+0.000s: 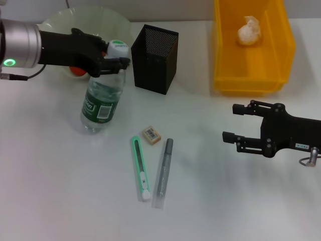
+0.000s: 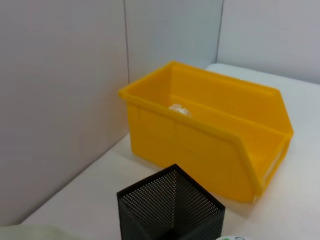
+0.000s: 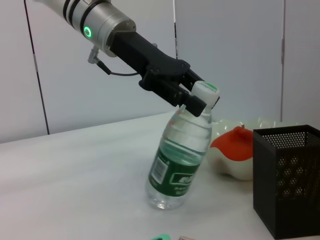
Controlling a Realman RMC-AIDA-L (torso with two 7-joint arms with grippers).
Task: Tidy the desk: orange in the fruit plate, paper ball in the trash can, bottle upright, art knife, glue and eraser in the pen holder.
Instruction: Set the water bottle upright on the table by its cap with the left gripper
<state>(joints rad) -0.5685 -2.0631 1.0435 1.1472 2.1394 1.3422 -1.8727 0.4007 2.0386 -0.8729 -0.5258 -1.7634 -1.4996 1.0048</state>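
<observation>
Left hand [image 1: 114, 59] closed on the neck of the tilted bottle [image 1: 103, 98]; right hand [image 1: 234, 123] open, holding nothing, above the worktop [image 1: 241, 201].

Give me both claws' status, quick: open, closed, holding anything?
Left claw: closed on the bottle at its neck, bottle tilted.
Right claw: open, holding nothing, above the table.

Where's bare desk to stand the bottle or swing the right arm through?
Free: the desk near the robot, left of the art knife, and the patch between the glue and right gripper. Crowded: the far left, where the left gripper holds the tilted bottle between fruit plate and pen holder.
</observation>
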